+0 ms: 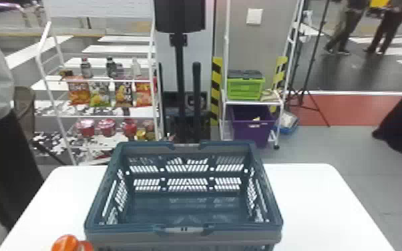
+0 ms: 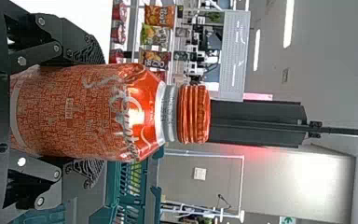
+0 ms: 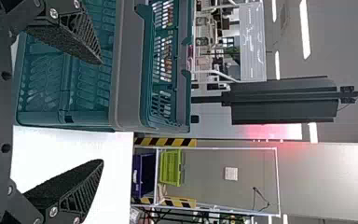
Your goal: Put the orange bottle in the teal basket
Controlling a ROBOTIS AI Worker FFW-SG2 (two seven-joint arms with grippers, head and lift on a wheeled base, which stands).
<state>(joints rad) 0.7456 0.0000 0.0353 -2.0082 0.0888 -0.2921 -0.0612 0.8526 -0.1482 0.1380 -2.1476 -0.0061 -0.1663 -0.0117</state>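
Nearest: my left pincer (image 2: 103, 112) is clamped round the body of the orange bottle (image 2: 93, 109), one finger on either flank, bottle upright, cap up. From the head view the bottle's orange top sits low, toward the worktop's near left corner, just outside the basket's near left corner. Can't tell whether its base clears the surface.

Right pincer (image 3: 103, 112): released, fingers wide apart with nothing between them, by the basket's near right corner. I see no job for it in this step.

Middle: teal basket (image 1: 127, 236) standing on the worktop (image 1: 314, 200), open side up, set between the left and right edges. The bottle is outside it.

Step in hand, my reading: grasp made, carry into the basket to come. Next move calls for height first, enough for the bottle's base to pass the rim, then across to the right and a little away from me, over the opening. Lower well inside the walls before letting go. Main worry: catching the near left corner of the rim and tipping the bottle or nudging the basket.

Far: snack rack (image 1: 54, 80) beyond the worktop's far left corner; green crate (image 1: 245, 89) above a purple bin (image 1: 253, 132) farther right.
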